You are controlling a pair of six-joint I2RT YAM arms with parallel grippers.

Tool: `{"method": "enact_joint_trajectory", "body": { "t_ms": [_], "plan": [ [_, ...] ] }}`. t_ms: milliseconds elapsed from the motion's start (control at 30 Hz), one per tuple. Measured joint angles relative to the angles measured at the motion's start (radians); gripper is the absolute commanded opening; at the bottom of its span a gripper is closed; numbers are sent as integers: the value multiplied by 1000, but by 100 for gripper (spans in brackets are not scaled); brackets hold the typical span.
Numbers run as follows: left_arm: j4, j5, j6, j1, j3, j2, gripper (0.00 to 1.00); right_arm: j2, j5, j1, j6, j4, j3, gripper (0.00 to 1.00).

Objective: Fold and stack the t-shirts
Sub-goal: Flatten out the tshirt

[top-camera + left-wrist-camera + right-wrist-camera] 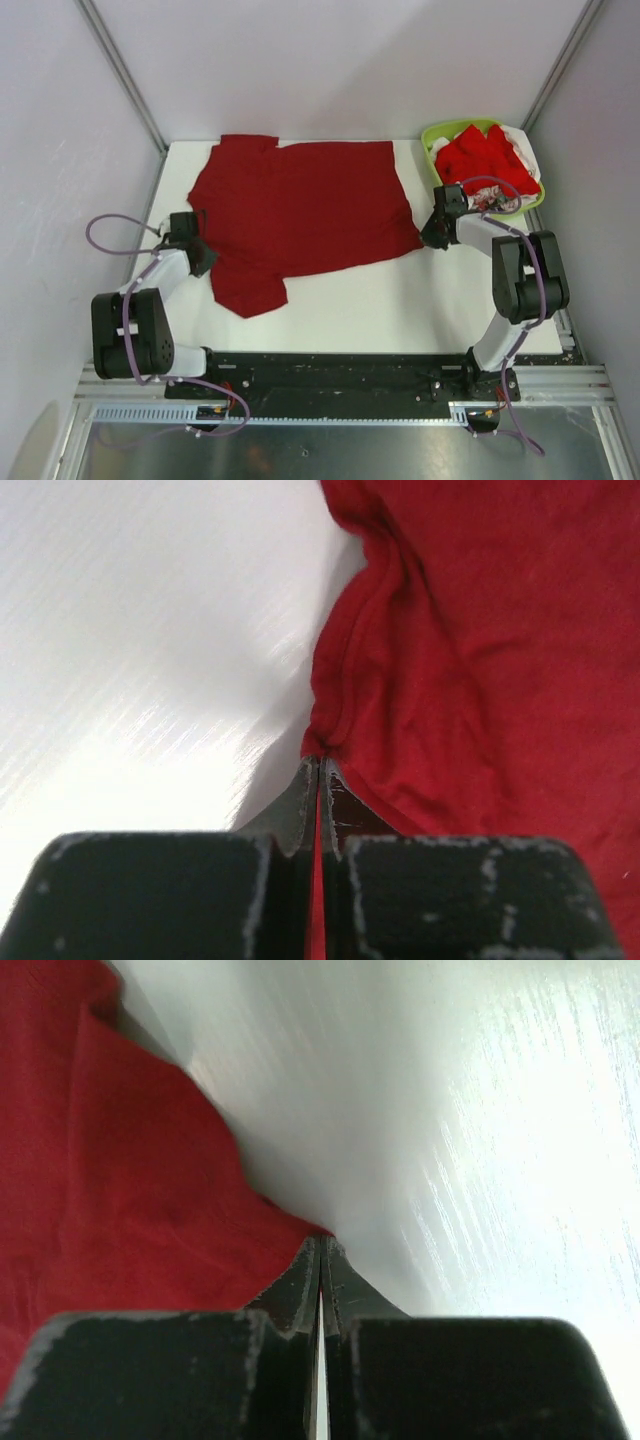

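I saw the crimson t-shirt (300,215) spread flat across the white desk (400,310), its 2 sleeves toward the left. My left claw (318,770) was clamped shut on its left edge, and my right claw (320,1248) pinched its right corner. Brighter red shirts (485,160) lay heaped in the green basket (440,130) at the far right.

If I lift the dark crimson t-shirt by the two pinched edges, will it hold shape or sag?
Likely floppy: the dark crimson t-shirt bunches into soft folds at the left end effector. Held only at two edges, its middle would probably sag between that and the right end effector. It looks thin, so probably light, and may drag across the table.
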State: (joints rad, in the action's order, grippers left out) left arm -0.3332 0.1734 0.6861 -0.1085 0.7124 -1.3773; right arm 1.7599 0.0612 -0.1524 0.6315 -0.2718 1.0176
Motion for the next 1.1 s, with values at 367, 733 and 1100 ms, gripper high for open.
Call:
{"method": "enact_joint_trajectory", "body": {
  "t_ms": [367,733,1100],
  "plan": [
    [-113,79,11,-1,-1,99,0,-150,16,-26,2,-35,-147,0],
    [-253,151,6,-1,-2,211,1,-354,45,-67,4,-114,-241,0],
    [-317,182,13,-1,-31,229,1,-442,68,-105,4,-138,-283,0]
  ]
}}
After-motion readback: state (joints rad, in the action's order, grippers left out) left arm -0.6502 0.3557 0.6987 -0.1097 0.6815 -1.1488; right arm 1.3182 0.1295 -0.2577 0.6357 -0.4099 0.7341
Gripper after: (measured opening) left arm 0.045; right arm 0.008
